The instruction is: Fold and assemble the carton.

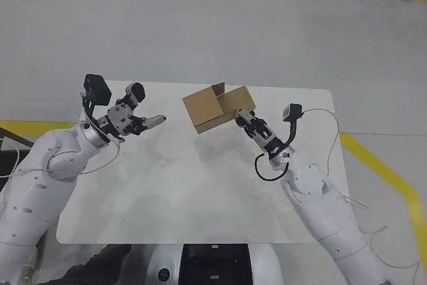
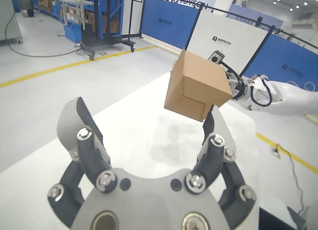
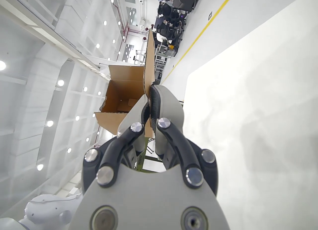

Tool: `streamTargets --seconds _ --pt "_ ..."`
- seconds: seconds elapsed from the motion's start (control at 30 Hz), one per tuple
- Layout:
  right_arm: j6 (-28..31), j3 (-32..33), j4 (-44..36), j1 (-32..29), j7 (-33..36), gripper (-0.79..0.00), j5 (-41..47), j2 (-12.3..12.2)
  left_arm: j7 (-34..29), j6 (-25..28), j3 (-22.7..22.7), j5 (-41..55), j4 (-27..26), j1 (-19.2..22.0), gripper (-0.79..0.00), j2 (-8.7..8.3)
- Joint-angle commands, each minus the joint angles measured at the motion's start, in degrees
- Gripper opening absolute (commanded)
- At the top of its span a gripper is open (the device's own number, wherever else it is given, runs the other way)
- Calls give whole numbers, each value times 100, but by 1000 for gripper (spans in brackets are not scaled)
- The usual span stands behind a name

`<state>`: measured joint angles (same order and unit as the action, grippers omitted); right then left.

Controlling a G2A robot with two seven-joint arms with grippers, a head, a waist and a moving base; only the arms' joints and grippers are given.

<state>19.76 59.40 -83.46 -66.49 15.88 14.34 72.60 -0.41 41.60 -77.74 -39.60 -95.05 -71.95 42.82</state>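
Note:
A brown cardboard carton point(image 1: 214, 108) hangs above the far middle of the white table point(image 1: 192, 199), tilted, with its top flaps open. My right gripper point(image 1: 243, 119) is shut on one of its flaps; in the right wrist view the fingers point(image 3: 154, 101) pinch the flap's edge, and the open inside of the carton point(image 3: 121, 96) shows beyond. My left gripper point(image 1: 156, 121) stands open to the left of the carton, well apart from it. In the left wrist view its fingers point(image 2: 85, 116) are spread wide, with the carton's point(image 2: 198, 86) folded bottom facing them.
The table's far edge runs just behind the carton. A yellow floor line point(image 1: 384, 171) passes on the right. A cable point(image 1: 327, 128) loops near the right arm. Bare tabletop lies between and in front of the two arms.

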Motion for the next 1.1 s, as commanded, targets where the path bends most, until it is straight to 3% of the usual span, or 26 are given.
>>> streamTargets --seconds 0.0,0.1,0.77,0.83,1.07 --pt "-112 -9 -19 -5 42 -785 93 13 364 107 66 -729 -37 3 0 26" --pt "-138 -12 -41 -9 78 -785 177 25 890 203 170 -1516 -25 7 0 69" --pt "-211 -4 -134 -88 -14 -785 250 37 859 149 164 -1576 -46 0 0 71" --pt "-317 -2 -206 -155 -86 -785 332 50 783 42 132 -2033 -148 -30 0 66" --pt "-598 17 -514 -533 -342 -785 400 70 1524 196 130 -3373 -58 -183 0 65"
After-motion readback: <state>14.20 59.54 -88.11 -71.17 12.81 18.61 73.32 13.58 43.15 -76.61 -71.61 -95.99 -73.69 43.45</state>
